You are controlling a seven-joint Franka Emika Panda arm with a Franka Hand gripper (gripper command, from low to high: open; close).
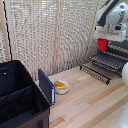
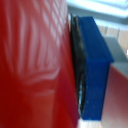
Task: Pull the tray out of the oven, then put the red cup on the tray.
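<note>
1. At the exterior view's right, the red cup [image 1: 102,44] is seen gripped beneath the gripper [image 1: 103,42] of the white arm, hanging just above the tray [image 1: 107,61], which is drawn out in front of the oven [image 1: 120,50] over the wooden tabletop [image 1: 85,100]. The cup appears upright, with its long axis vertical; whether it touches the bars cannot be told. The tray's long side runs across the oven's front, its bars pointing outward toward the tabletop. The step in hand is judged to be the setting-down: the cup is best lowered straight and kept level, and let go only once its base is borne flat across several bars, away from the tray's edge.

2. From the wrist view, the frame is largely filled by the cup's red wall [image 2: 35,65], against which a blue finger pad [image 2: 95,70] is pressed. The jaws are thus closed on the cup.
</note>
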